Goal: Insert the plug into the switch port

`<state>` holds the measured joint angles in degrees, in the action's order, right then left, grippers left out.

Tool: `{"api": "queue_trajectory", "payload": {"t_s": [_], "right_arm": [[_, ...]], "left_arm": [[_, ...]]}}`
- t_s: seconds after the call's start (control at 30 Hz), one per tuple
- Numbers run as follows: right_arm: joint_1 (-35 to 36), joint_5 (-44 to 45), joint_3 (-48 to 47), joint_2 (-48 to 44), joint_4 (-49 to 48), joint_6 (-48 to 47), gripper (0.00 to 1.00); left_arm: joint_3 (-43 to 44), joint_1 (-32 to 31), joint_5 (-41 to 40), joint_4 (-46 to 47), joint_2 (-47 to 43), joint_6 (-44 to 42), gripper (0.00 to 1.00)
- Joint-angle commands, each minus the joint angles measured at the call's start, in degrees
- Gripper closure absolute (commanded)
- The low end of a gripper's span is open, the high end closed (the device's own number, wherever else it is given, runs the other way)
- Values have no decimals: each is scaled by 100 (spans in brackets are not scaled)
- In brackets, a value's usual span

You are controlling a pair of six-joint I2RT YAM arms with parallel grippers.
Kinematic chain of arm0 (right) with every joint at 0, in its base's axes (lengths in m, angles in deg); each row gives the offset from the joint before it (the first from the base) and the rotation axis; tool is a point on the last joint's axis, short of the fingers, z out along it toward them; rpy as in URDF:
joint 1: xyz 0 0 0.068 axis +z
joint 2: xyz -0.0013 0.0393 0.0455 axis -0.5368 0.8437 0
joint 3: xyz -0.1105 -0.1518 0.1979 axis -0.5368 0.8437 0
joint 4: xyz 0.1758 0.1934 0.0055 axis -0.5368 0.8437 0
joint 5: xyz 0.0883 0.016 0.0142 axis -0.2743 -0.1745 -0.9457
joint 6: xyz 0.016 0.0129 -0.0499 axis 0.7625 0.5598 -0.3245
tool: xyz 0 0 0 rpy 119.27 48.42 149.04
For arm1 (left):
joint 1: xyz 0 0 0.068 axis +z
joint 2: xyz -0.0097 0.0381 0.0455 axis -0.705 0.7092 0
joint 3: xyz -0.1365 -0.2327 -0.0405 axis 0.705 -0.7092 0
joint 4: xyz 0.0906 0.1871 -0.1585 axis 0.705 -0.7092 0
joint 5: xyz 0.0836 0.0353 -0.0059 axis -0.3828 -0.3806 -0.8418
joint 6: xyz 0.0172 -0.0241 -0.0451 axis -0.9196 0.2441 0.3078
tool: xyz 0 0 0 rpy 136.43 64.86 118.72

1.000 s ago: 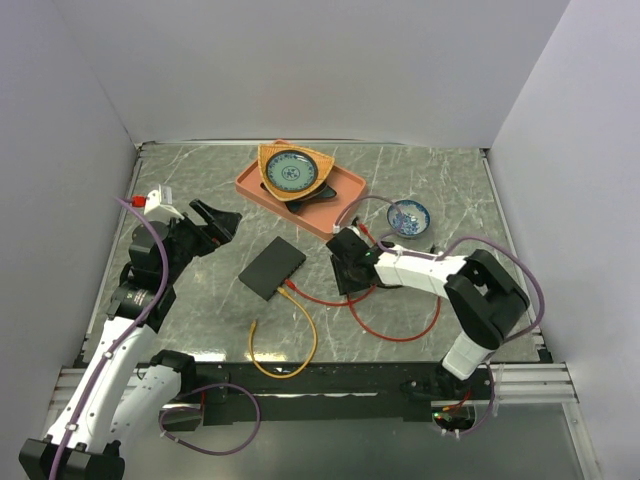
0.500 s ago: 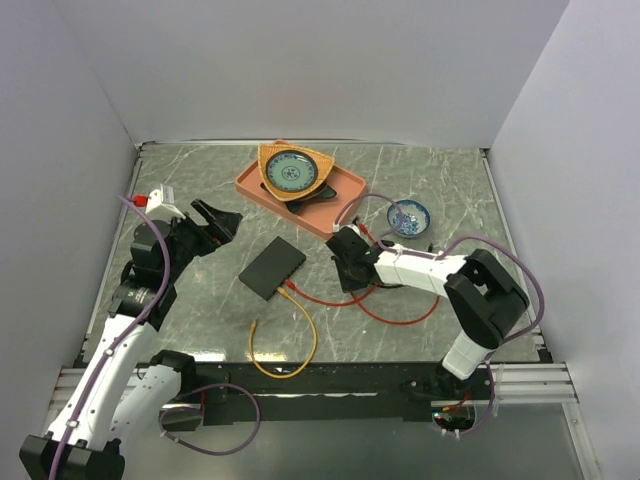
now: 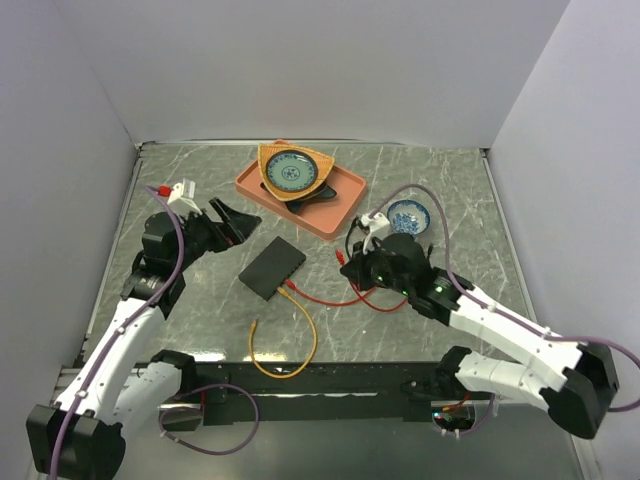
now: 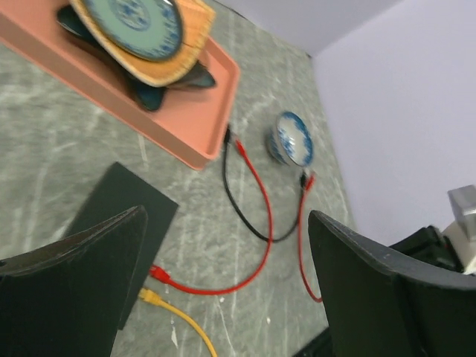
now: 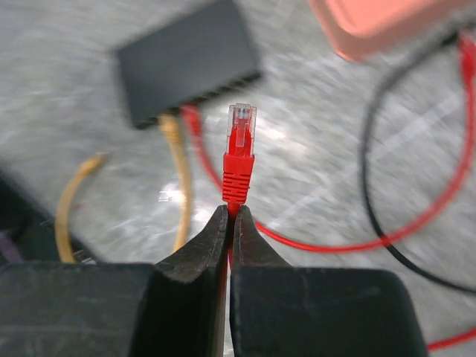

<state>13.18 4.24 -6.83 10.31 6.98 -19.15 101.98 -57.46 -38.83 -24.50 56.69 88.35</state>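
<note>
The flat black switch box (image 3: 272, 267) lies mid-table, with its row of ports (image 5: 201, 93) facing the near side. A yellow plug (image 4: 149, 296) and a red plug (image 4: 160, 275) sit at that edge. My right gripper (image 3: 345, 262) is right of the box and above the table. In its wrist view the right gripper (image 5: 230, 212) is shut on the red cable just behind a red plug (image 5: 240, 152), which points at the box. My left gripper (image 3: 238, 222) is open and empty, hovering up-left of the box; it also shows in the left wrist view (image 4: 227, 297).
An orange tray (image 3: 345, 195) at the back holds a woven dish with a blue plate (image 3: 290, 172). A small blue-white bowl (image 3: 408, 216) stands right of it. Loops of red cable (image 3: 385, 300), black cable (image 4: 245, 208) and yellow cable (image 3: 285, 350) lie on the table.
My right arm has swung and risen, lifting the red plug off the table and turning it toward the box. My left gripper has shifted slightly right, still open.
</note>
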Motion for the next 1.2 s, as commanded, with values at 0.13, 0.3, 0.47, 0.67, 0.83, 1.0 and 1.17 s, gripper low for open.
{"api": "queue_trajectory", "payload": {"t_s": [0.13,0.3,0.47,0.67,0.83,1.0,1.17], "right_arm": [[6,-1503,440,-1105,-1178,-354,100],[14,-1635,396,-1308,-1073,-434,100],[14,-1977,335,-1343,-1090,-451,100],[6,-2189,440,-1536,-1319,-372,100],[14,-2330,396,-1581,-1319,-363,100],[14,-2541,335,-1502,-1293,-363,100],[14,-2664,361,-1484,-1328,-328,100]], "left_arm": [[-432,-73,1900,2010,206,498,4],[-319,-538,2025,2320,425,438,4],[226,-1619,1954,2126,891,-212,2],[236,-2183,2569,2977,1419,-293,6],[288,-2429,2631,3110,1525,-415,15],[297,-2587,2631,3373,1586,-346,26],[332,-2693,2570,3453,1552,-328,43]]}}
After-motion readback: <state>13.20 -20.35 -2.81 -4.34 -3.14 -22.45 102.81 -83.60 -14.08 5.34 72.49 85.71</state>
